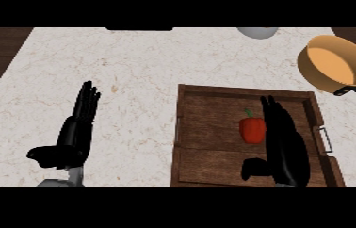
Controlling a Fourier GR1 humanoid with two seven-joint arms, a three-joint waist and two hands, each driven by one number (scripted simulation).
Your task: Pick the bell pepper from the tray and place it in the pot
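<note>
A red bell pepper [252, 129] with a green stem lies on the brown wooden tray [208, 128], near the tray's middle. My right hand [285, 147] hovers over the tray just right of the pepper, fingers straight and pointing away, thumb out toward the left, holding nothing. An orange pot [331, 62] with a dark handle sits at the far right, beyond the tray's far right corner. At the lower left, over the bare counter, my left hand [75, 130] rests open with its fingers up.
The pale marble counter [125, 67] spreads left of and beyond the tray. A grey rounded object [257, 32] sits at the far edge, and a dark flat thing [139, 28] lies along the far edge at the left. Dark wood shows at both upper corners.
</note>
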